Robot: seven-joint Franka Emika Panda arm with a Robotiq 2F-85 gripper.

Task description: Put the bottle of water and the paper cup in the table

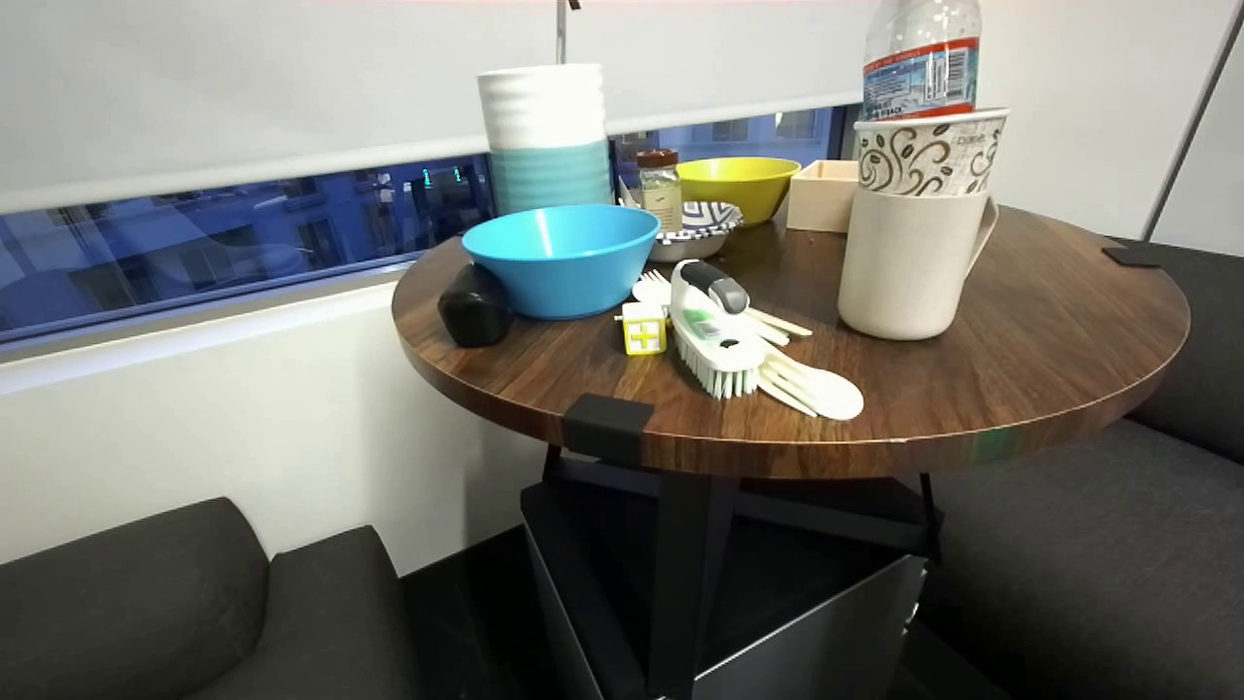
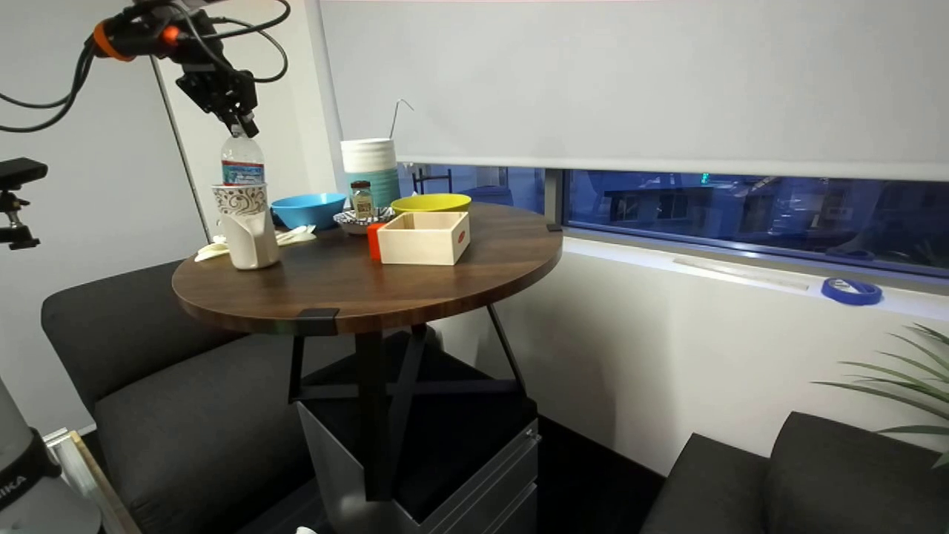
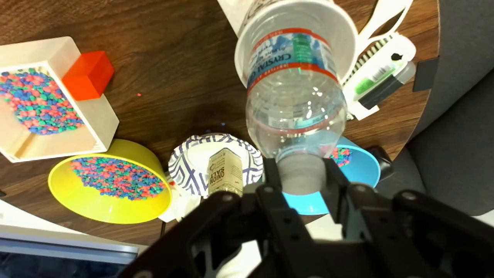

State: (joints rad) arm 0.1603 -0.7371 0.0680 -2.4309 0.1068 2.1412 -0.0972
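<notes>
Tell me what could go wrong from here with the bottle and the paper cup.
The claw seems to hold the bottle only by its cap, so it might swing or slip. The bottle sits down inside the paper cup, so lifting could drag the cup along. That cup is nested in the mug, which could tip if pulled sideways.

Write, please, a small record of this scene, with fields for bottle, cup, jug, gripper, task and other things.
bottle: roughly upright, lower part inside the cup
cup: nested in the jug
jug: standing on the table
gripper: seems closed on the bottle's top
task: neither bottle nor cup stands directly on the table
other things: brush, blue bowl, yellow bowl, box
</notes>
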